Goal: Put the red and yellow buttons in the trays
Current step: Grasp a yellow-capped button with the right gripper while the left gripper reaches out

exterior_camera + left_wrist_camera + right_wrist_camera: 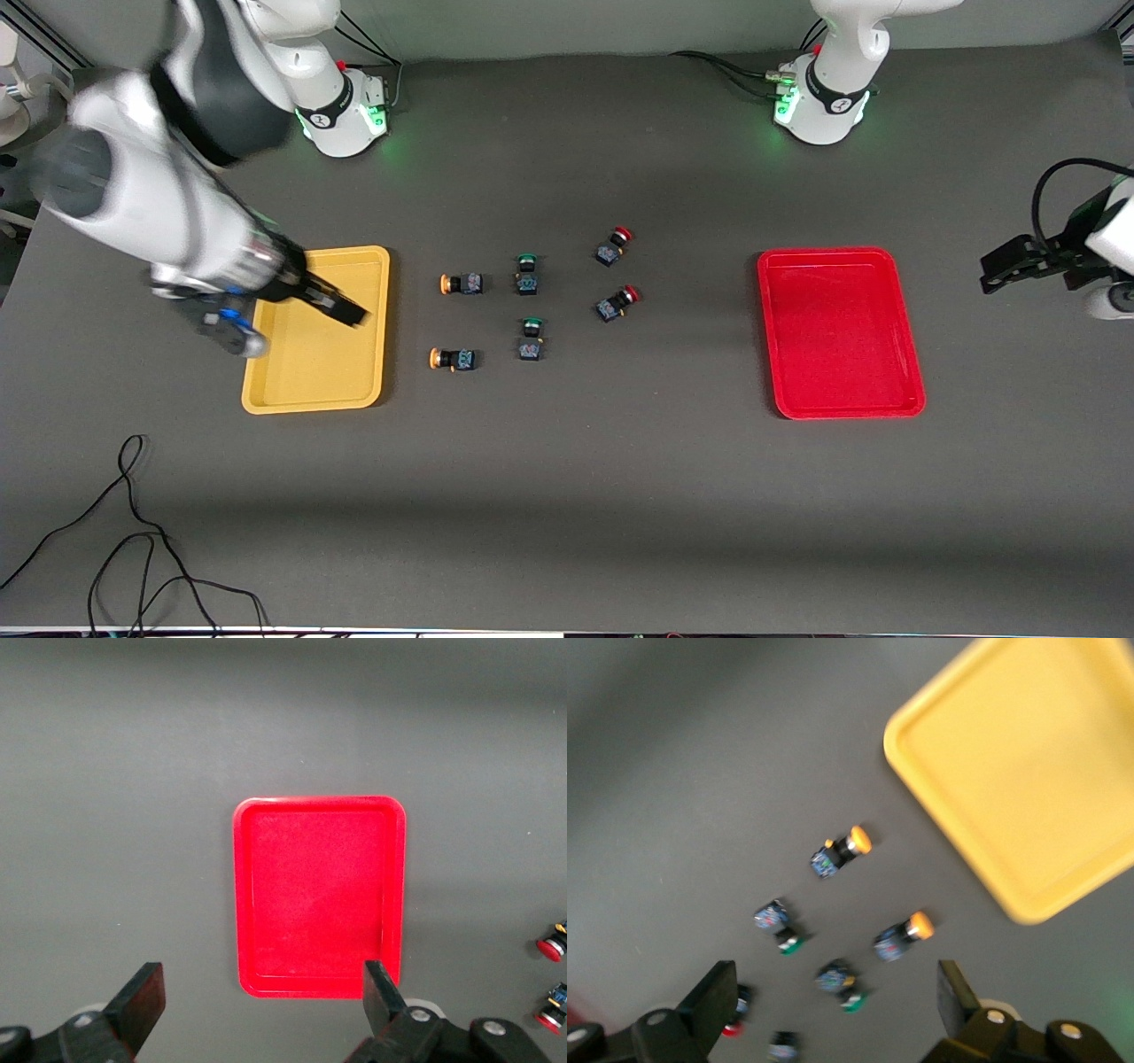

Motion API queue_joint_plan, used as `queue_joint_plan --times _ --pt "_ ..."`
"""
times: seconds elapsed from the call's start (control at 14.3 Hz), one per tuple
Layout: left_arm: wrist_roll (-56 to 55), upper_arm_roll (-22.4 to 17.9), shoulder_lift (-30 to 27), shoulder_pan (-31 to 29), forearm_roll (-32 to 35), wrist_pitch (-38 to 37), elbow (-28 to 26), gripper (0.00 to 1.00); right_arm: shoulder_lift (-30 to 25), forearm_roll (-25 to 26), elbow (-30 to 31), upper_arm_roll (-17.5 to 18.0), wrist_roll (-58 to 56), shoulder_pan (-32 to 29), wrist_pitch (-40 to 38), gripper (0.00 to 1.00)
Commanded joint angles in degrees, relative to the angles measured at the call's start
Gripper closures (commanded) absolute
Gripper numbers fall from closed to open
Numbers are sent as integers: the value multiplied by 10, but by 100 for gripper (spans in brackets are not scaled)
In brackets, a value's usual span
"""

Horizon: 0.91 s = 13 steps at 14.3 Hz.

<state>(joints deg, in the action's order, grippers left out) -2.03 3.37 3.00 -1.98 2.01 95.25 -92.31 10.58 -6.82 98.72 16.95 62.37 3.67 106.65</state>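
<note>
The right gripper (341,306) hangs over the yellow tray (317,381), its jaws spread wide and holding nothing. The right wrist view shows what the front view cannot: both fingers (713,997) from close up with open air between them, and under them the two yellow buttons (842,851) lying on their sides on the table just beside a corner of the yellow tray (1028,771), with the green buttons (778,923) and a red cap farther along.

The left gripper (997,270) waits in the air over the table's end past the red tray (842,332), well apart from the buttons. The left wrist view shows its fingers (142,997) wide open and empty over the near rim of the red tray (319,890), with the two red buttons (551,948) just in at the picture's edge.

In the front view the red buttons (613,245) lie between the trays, toward the red one; neither tray holds anything.

The table (567,496) is covered in dark grey matting. A black cable (133,532) loops on it near the front camera.
</note>
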Motion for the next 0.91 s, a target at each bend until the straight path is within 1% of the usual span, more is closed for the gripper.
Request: queue_joint_plan --times 0.0,0.14,0.28,0.42,0.56,0.77,0.84 --pt "-14 -4 13 33 2 9 -6 1 4 -9 92 40 174 -2 109 0" --pt "-63 -4 26 66 2 14 -6 1 9 -8 172 66 229 0 188 0" --pt "-135 -4 42 110 3 20 -6 1 20 -8 216 83 265 1 217 0" --pt "-203 -4 56 153 3 36 -6 1 28 -7 254 90 302 5 234 0" --pt "-270 -4 78 194 5 52 -7 1 35 -4 278 92 336 12 252 0" --pt "-367 -4 113 262 8 76 -10 1 80 0 288 100 376 26 311 0" --pt "-397 -4 125 282 11 91 -15 1 94 9 288 100 382 26 323 0"
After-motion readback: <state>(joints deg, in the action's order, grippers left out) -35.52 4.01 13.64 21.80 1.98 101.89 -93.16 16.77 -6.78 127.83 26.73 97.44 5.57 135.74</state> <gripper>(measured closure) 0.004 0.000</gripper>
